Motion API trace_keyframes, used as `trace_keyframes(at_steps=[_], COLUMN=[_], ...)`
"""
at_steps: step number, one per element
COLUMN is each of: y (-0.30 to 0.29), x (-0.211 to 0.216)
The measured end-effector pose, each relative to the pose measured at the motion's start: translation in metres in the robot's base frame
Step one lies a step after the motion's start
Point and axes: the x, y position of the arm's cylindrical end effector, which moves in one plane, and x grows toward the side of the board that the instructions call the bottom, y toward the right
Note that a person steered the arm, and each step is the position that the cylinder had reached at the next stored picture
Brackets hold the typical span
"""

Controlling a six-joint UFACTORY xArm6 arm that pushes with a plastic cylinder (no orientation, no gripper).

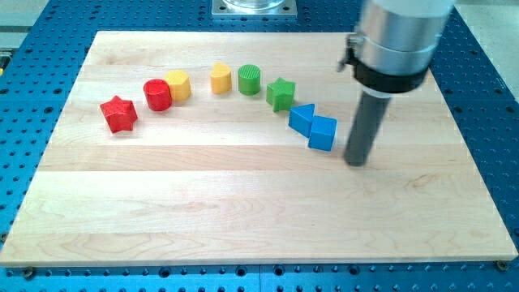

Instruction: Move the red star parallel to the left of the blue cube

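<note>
The red star (119, 113) lies near the board's left side. The blue cube (323, 133) lies right of centre, touching a blue triangular block (302, 118) at its upper left. My tip (357, 161) rests on the board just right of the blue cube, a small gap apart, and far to the right of the red star.
A red cylinder (157, 95) touches a yellow block (178, 84). Another yellow block (220, 79), a green cylinder (250, 79) and a green star (280, 93) form an arc toward the blue blocks. The wooden board (243, 211) lies on a blue perforated table.
</note>
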Motion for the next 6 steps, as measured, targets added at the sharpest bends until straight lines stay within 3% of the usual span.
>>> trace_keyframes(at_steps=[1,2,3,4,6], y=[0.035,0.008,-0.097,-0.227,-0.457], x=[0.033,0.065,0.112,0.117,0.067])
